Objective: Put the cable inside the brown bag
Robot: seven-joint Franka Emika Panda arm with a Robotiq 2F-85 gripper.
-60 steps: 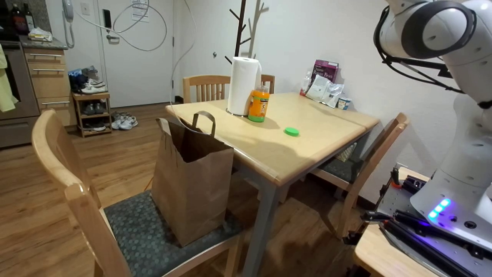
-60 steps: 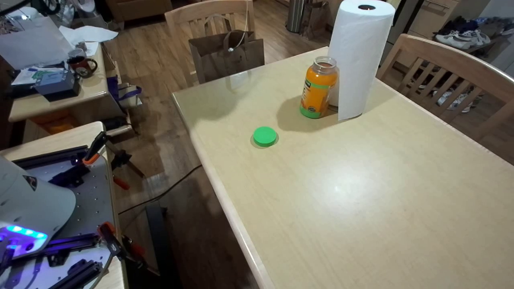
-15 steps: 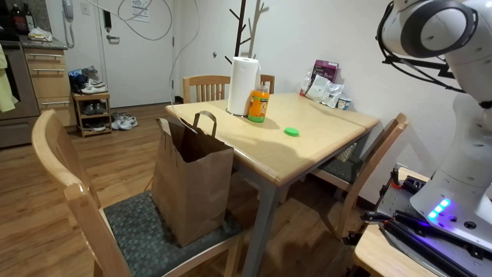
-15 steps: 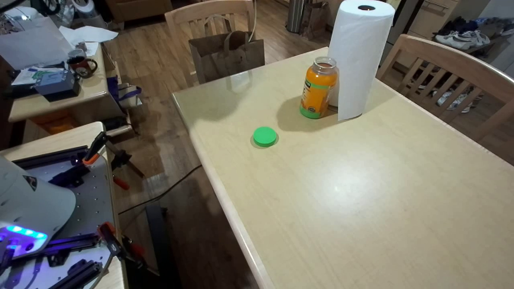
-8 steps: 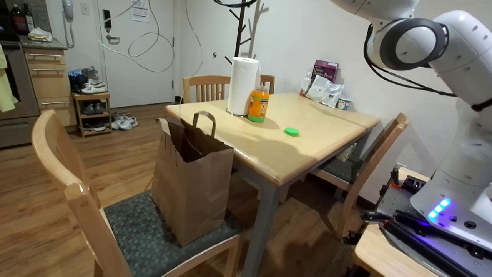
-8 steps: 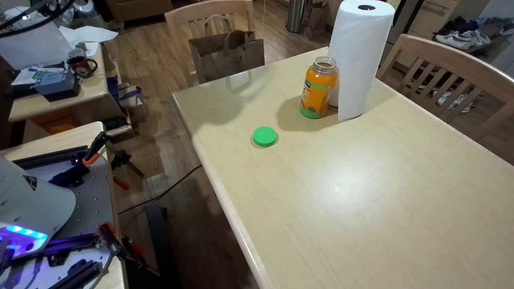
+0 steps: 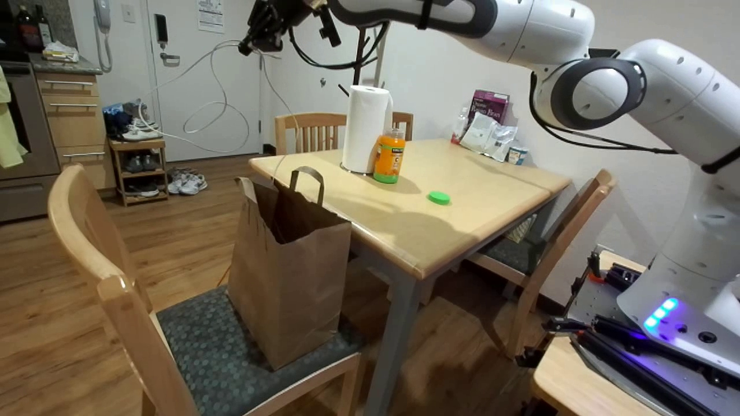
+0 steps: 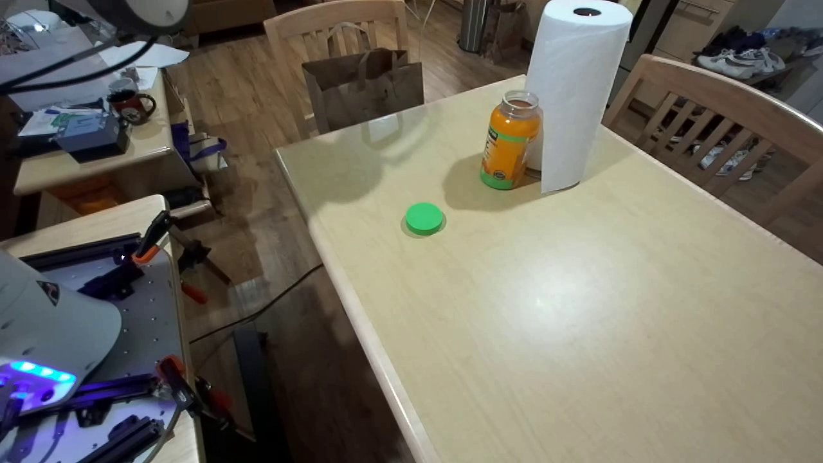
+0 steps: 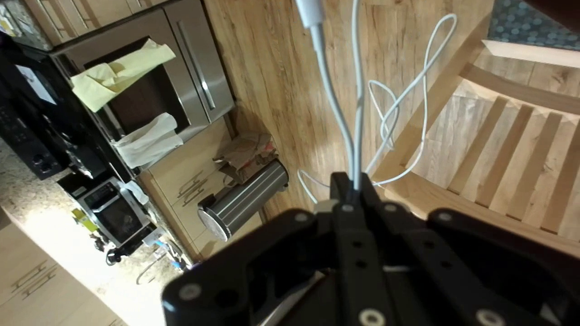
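Note:
The brown bag (image 7: 289, 289) stands upright on a chair seat with its mouth up, one loop handle raised; it also shows behind the table as a brown bag (image 8: 366, 96). Above and beyond it, high in an exterior view, hangs my gripper (image 7: 245, 47). White cable (image 7: 225, 152) dangles from it in wide loops. One strand drops toward the bag's far rim; whether its lower end is inside or behind cannot be told. In the wrist view the gripper (image 9: 352, 183) pinches two strands of the cable (image 9: 359, 95), and a white connector (image 9: 310, 12) shows at the top.
Beside the bag is the table (image 7: 491, 196), carrying a paper-towel roll (image 7: 364, 130), an orange jar (image 7: 389, 157) and a green lid (image 7: 439, 198). The chair's backrest (image 7: 87, 231) rises near the bag. A dark coat rack (image 7: 358, 63) stands behind the table.
The arm has come down and forward into view with the gripper. The cable loops hang lower, and the strand that lay across the bag's mouth has shifted to its far rim.

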